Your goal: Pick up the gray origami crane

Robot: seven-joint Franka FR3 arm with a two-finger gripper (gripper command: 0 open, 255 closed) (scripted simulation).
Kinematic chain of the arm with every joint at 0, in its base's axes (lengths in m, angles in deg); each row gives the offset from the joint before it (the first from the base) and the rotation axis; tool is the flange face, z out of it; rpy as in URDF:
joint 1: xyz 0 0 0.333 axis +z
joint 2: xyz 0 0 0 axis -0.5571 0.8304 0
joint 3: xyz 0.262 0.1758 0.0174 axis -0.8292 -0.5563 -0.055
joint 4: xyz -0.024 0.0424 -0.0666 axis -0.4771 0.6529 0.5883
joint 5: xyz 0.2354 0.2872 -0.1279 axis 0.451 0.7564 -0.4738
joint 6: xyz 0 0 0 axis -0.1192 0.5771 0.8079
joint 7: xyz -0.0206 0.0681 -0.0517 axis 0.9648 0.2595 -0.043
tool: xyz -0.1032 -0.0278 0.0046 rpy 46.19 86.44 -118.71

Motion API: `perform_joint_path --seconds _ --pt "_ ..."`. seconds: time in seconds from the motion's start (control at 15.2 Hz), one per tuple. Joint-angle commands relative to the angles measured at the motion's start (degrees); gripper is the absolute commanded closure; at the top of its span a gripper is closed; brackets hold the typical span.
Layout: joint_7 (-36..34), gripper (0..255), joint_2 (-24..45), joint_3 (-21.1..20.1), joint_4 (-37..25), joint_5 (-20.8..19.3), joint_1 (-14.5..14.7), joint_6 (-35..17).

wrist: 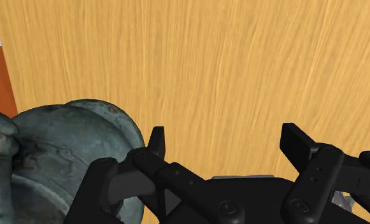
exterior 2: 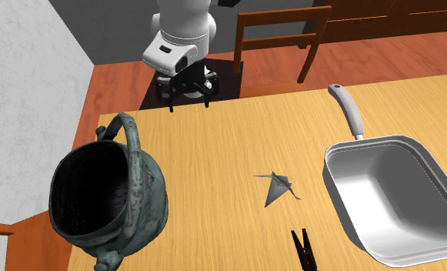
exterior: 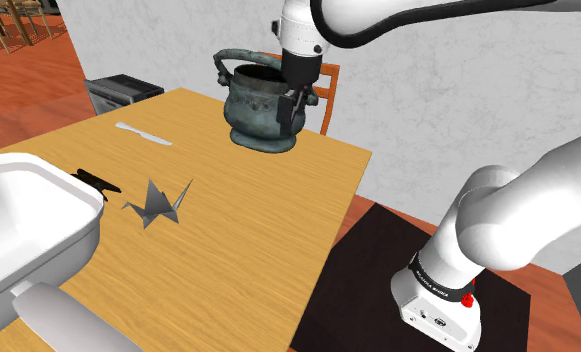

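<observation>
The gray origami crane [exterior: 158, 203] [exterior 2: 278, 187] rests on the wooden table [exterior: 248, 230], wings spread, near the middle. My gripper [exterior: 296, 107] [exterior 2: 188, 102] [wrist: 227, 143] hangs well above the table's far end, close beside a dark green metal pot [exterior: 261, 105] [wrist: 62, 146], and far from the crane. Its fingers [wrist: 156, 141] stand open with only bare table wood [wrist: 209, 63] between them.
A white pan [exterior: 28, 220] [exterior 2: 391, 192] sits at the shoulder view's left, a black clothespin [exterior: 96, 182] [exterior 2: 305, 250] between it and the crane. A white knife [exterior: 143, 133] lies toward the far edge. A wooden chair [exterior 2: 283, 38] stands by the table.
</observation>
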Motion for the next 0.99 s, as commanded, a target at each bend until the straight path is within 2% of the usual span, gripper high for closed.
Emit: perform_joint_path --seconds 0.0,0.46,0.92 --pt "-0.4 0 3.6 -1.3 -1.6 0.2 0.7 -2.3" --pt "-1.6 0 15.5 -5.4 -7.6 -0.7 3.0 -8.7" --pt "-3.5 0 28.0 -9.0 -15.8 -3.9 5.6 -13.0"
